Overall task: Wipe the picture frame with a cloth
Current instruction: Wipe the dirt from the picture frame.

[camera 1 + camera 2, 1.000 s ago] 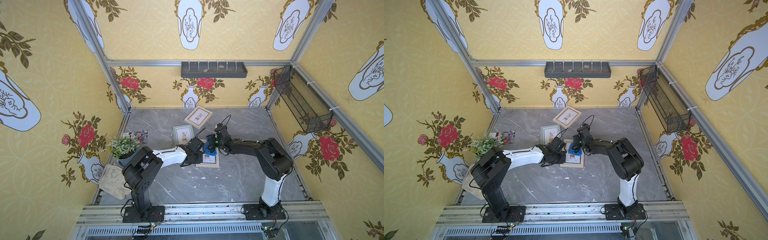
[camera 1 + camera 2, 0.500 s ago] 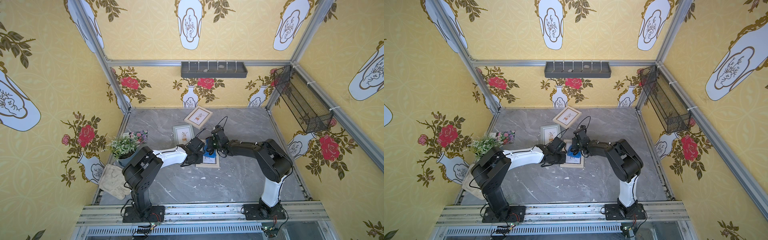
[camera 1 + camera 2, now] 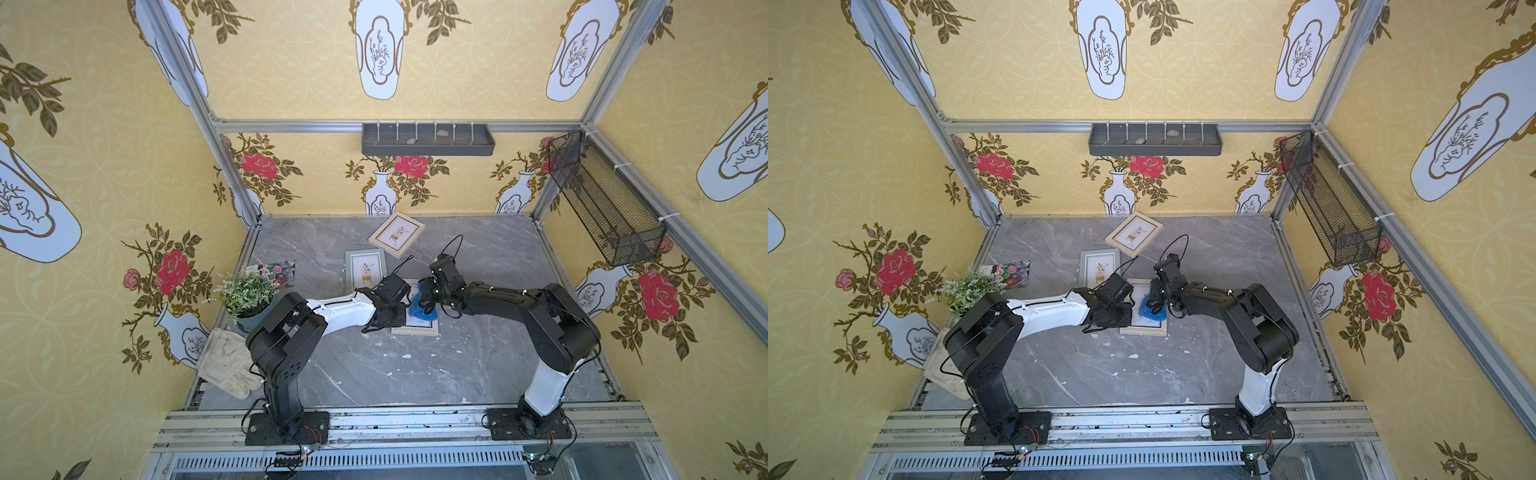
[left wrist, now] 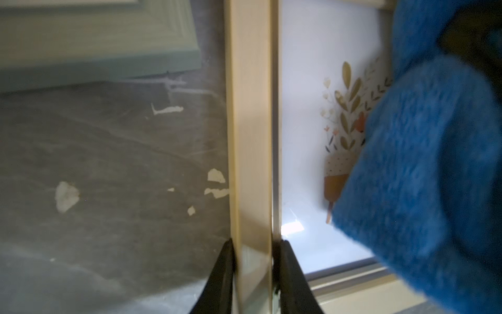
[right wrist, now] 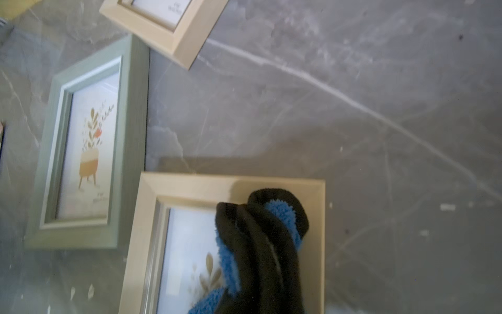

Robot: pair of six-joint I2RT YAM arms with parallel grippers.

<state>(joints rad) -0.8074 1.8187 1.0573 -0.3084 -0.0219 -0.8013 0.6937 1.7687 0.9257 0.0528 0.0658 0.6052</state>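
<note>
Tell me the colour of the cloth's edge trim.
Black, bordering the bright-blue plush cloth; clearest in the right wrist view.

We are looking into a robot test cell dressed up as a room in a home. Aluminium posts (image 3: 199,99) carry panels of yellow wallpaper (image 3: 291,62) printed with vases and roses. Two robot arms (image 3: 557,328) are bolted to a metal rail (image 3: 395,419) fronting a grey marble-look tabletop (image 3: 415,374). A potted plant (image 3: 247,291), a picture frame (image 3: 415,330), a wall shelf (image 3: 428,139) and a wire basket (image 3: 602,203) give the household dressing.
</note>
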